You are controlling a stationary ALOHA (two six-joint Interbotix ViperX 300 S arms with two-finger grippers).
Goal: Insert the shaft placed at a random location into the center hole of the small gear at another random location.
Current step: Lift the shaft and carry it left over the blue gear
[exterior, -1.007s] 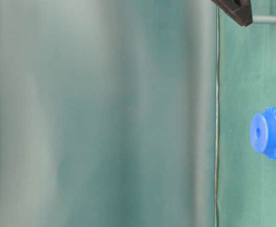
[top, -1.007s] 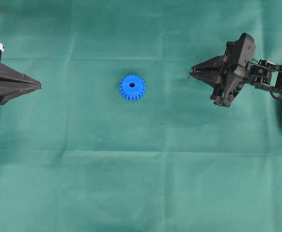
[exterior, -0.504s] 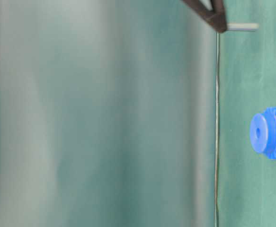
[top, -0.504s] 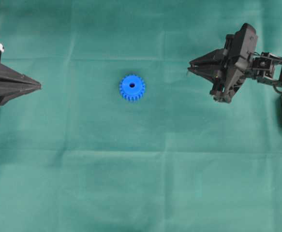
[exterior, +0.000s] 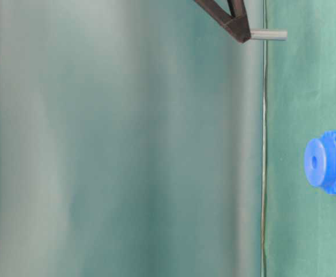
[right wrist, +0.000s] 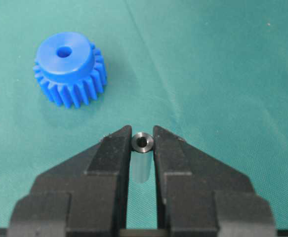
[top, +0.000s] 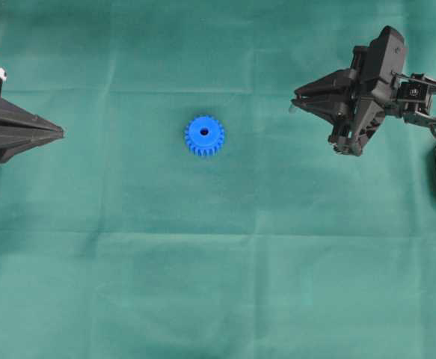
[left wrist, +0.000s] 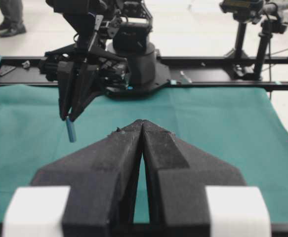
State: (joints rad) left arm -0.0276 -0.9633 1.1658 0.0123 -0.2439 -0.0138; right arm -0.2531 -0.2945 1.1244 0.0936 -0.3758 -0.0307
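The blue small gear (top: 204,135) lies flat on the green cloth, hub up, its dark center hole (top: 204,132) open. It also shows in the right wrist view (right wrist: 69,67) and at the table-level view's right edge (exterior: 329,162). My right gripper (top: 295,104) is shut on the shaft (right wrist: 143,143), a short silvery pin held near the fingertips above the cloth, right of the gear. The shaft hangs below the fingertips in the left wrist view (left wrist: 71,130) and sticks out in the table-level view (exterior: 268,35). My left gripper (top: 59,133) is shut and empty at the left edge.
The green cloth (top: 218,284) covers the whole table. The right arm's base (left wrist: 134,54) and a black rail stand at the table's far side in the left wrist view. Camera stands (left wrist: 262,34) rise behind it.
My right gripper has lifted and drifted slightly away from the cloth with the shaft in it. The gear and the left gripper have not moved.
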